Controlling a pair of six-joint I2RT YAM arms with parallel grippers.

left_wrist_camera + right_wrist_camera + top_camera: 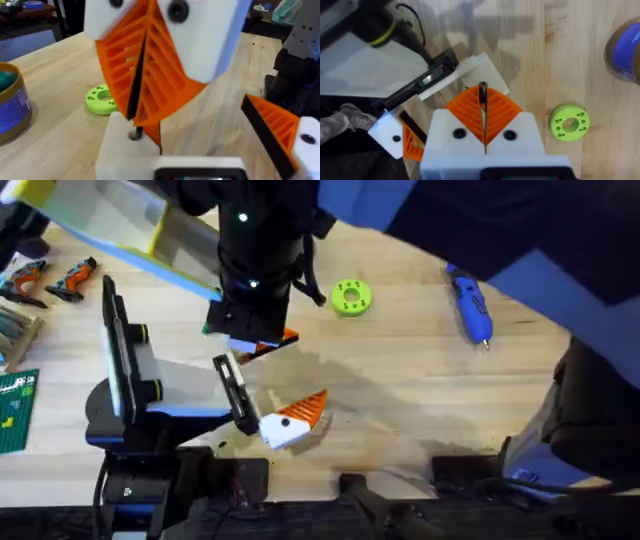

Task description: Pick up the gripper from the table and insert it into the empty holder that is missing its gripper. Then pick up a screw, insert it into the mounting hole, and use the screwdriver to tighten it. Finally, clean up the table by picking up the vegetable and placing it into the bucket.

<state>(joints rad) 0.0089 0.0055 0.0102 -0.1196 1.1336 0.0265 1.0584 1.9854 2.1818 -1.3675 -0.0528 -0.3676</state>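
Note:
My right gripper [483, 107] is shut on a thin black screw [482, 93] and hangs straight over the white holder [481, 67] on my left arm's jaw. In the left wrist view the screw [136, 102] points down at the mounting hole [135, 134] in the holder [125, 152]. My left gripper [200, 135] is open, its twin finger with the orange ribbed tip [277, 127] well apart. I cannot tell the orange gripper piece from the pads around it. The blue screwdriver [470, 305] lies at the far right. Something green shows inside the bucket [12, 107]; I cannot tell whether it is the vegetable.
A lime-green disc [350, 297] lies on the wood between the grippers and the screwdriver. A clear tray with a yellow edge [120, 230], small orange-and-black tools [50, 280] and a green board [15, 410] stand along the left side.

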